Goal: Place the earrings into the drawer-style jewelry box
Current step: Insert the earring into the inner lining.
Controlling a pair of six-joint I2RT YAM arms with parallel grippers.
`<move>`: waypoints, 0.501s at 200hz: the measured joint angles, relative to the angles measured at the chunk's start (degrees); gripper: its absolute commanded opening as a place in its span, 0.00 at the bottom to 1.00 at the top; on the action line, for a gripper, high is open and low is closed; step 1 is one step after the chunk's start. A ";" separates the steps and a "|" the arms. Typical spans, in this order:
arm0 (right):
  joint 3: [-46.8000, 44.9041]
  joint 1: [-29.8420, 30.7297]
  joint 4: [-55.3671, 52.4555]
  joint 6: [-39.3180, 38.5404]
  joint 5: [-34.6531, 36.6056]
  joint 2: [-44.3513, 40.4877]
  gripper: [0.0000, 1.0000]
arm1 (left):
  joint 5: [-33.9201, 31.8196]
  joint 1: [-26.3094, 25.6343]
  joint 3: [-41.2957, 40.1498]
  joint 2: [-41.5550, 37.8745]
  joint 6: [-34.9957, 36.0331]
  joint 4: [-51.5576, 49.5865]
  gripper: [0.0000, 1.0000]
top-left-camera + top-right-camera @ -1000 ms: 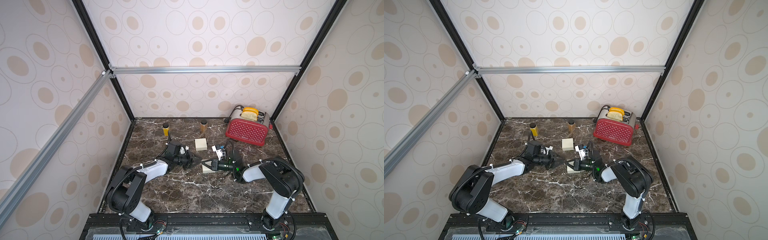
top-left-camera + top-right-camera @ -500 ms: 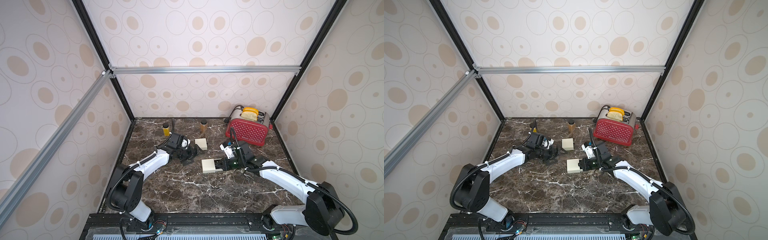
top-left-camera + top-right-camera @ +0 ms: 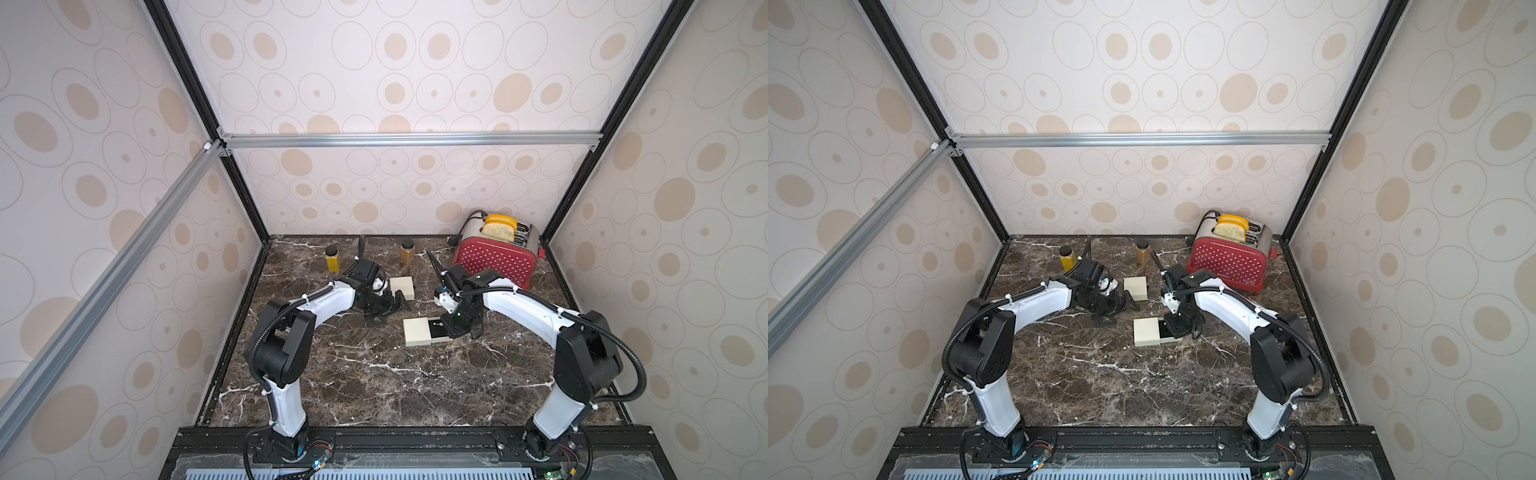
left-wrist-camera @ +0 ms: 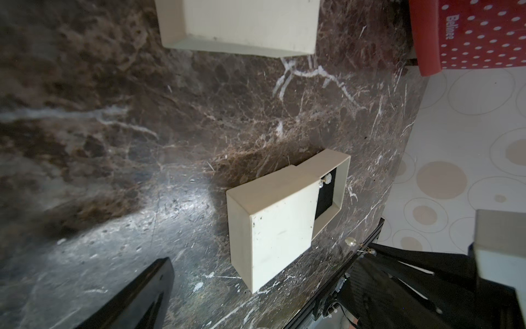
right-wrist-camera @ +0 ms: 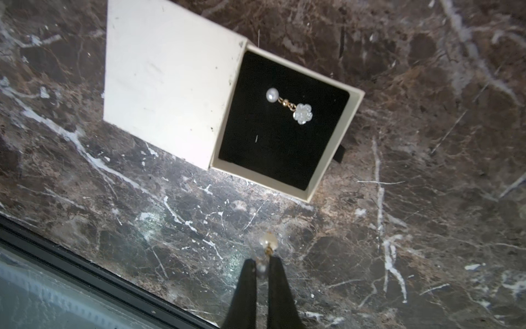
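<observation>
The cream drawer-style jewelry box (image 3: pixel 417 331) (image 3: pixel 1147 332) lies mid-table with its black-lined drawer (image 5: pixel 281 136) pulled out. One pearl-and-flower earring (image 5: pixel 289 105) (image 4: pixel 327 179) lies in the drawer. My right gripper (image 5: pixel 262 263) (image 3: pixel 455 328) is shut on a second earring (image 5: pixel 268 242) (image 4: pixel 351 242), which hangs over the marble just outside the drawer's rim. My left gripper (image 3: pixel 395 305) (image 3: pixel 1125 303) stands open and empty behind and left of the box; one black finger (image 4: pixel 136 296) shows in the left wrist view.
Another cream box (image 3: pixel 402 286) (image 4: pixel 242 22) sits just behind the left gripper. A red toaster (image 3: pixel 494 257) with toast stands at the back right. Two small jars (image 3: pixel 333 259) (image 3: pixel 407 252) stand along the back wall.
My left gripper has opened wide and come down a little. The right gripper stays shut on the earring beside the drawer's outer end.
</observation>
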 measured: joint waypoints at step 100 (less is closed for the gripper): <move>8.57 0.20 -5.16 -5.60 1.86 9.07 0.00 | 0.09 1.05 0.26 1.20 1.11 -0.92 0.99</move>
